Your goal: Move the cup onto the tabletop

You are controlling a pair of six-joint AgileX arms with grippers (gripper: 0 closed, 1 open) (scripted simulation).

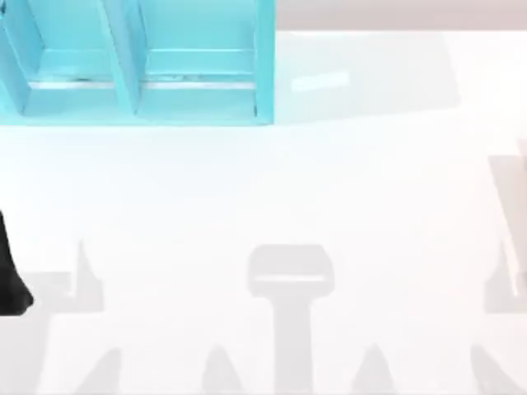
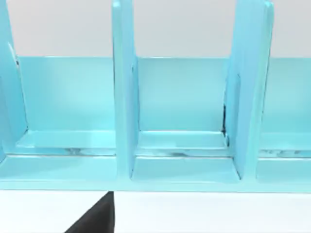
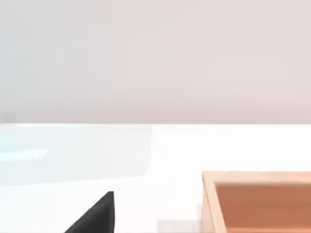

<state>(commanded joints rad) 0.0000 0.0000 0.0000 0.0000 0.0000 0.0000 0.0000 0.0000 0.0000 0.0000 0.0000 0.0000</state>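
Tabletop [image 1: 272, 189] — teal shelf [image 1: 140, 74] back-left, orange box [image 3: 257, 199] on it — end effectors [image 2: 95, 216], grip untellable.

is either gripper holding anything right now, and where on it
Cannot be told. The left arm sits at the table's left edge, facing the teal shelf, whose visible compartments look bare. Each wrist view catches just a dark finger tip, with nothing seen against it.

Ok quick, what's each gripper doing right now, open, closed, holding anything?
Left gripper: a dark tip shows, facing the teal shelf; open or closed cannot be told.
Right gripper: a dark tip over the white tabletop; cannot be told either.
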